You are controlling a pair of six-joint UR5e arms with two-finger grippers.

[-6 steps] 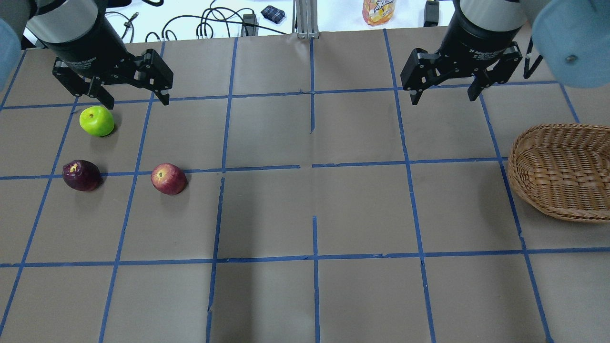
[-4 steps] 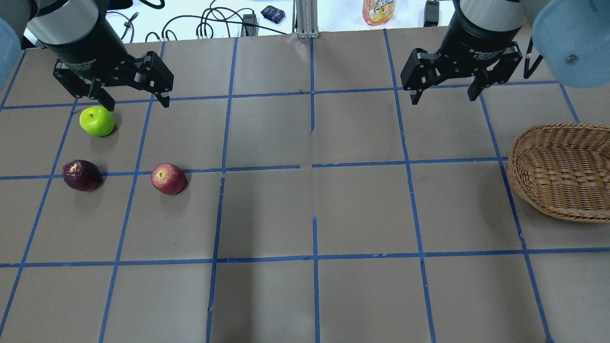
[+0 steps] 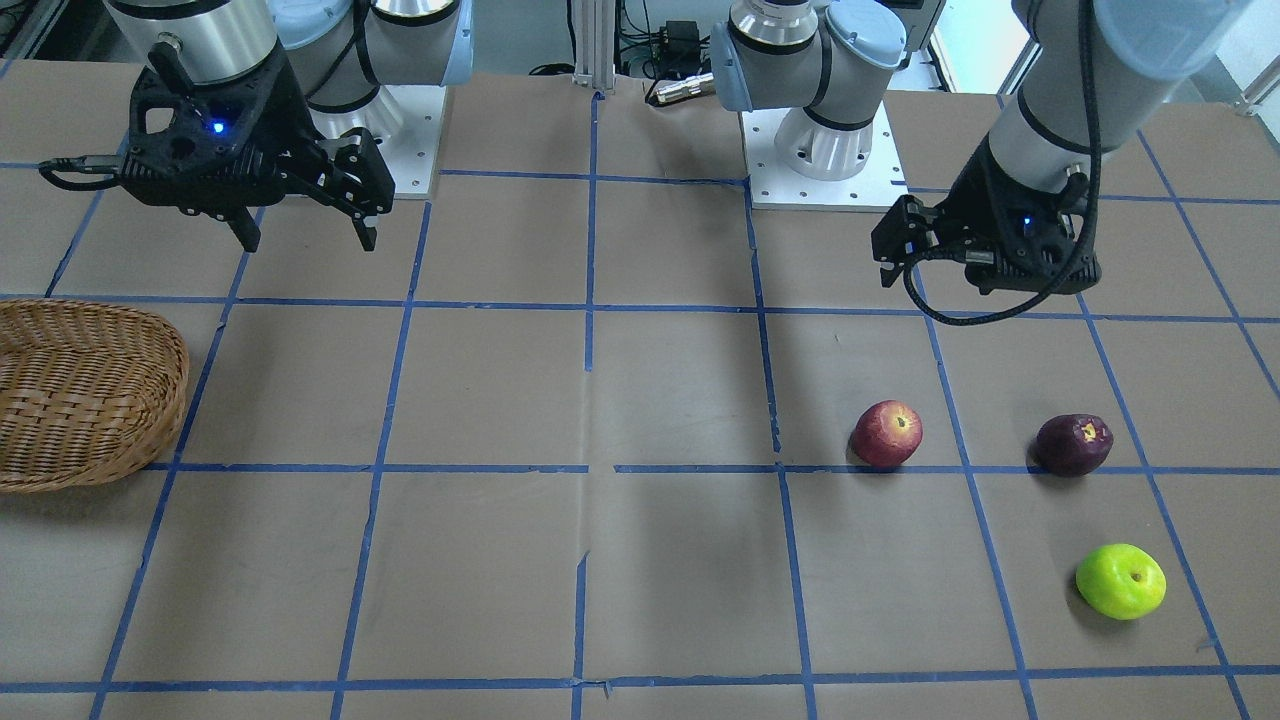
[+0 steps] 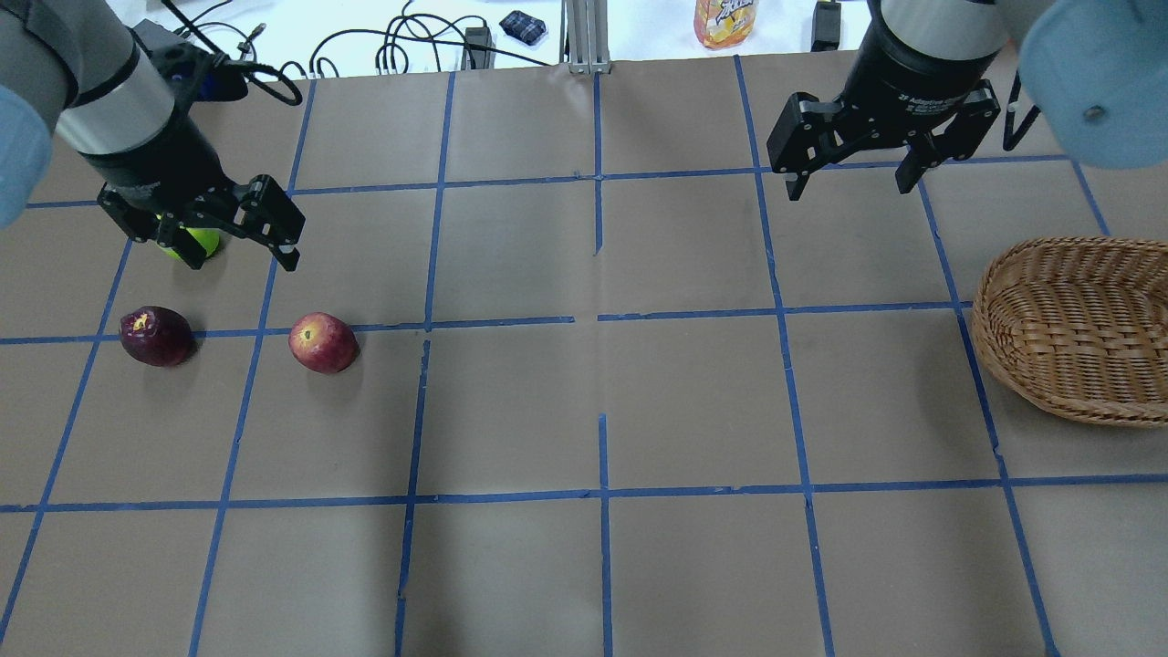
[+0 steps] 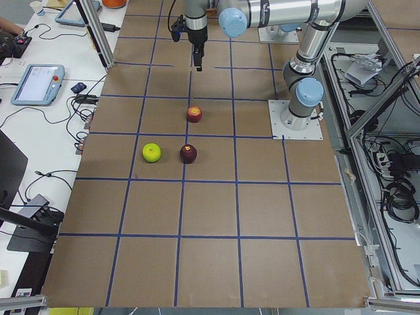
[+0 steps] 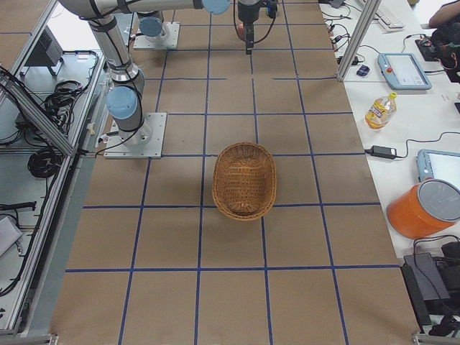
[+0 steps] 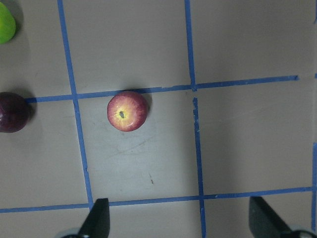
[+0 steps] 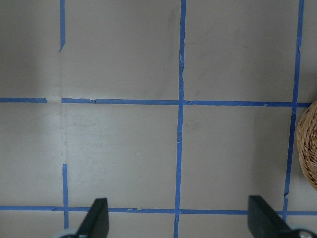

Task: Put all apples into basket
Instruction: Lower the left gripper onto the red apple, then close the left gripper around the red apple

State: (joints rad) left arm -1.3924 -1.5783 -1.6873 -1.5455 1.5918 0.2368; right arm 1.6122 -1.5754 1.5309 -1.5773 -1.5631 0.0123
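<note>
White print on body of right gripper (image 4: 849, 187), overhead view: "2F Adaptive", then further word and second line below, both too small to read. Orange-yellow bottle (image 4: 725, 20) beyond table's far edge: label lettering cut by frame top, not readable. Same bottle in right side view: label too small to read.

Left gripper (image 4: 242, 259) points straight down, jaws spread wide, forearm angled in from the side. Right gripper (image 4: 849, 188) likewise points down, jaws spread wide.
</note>
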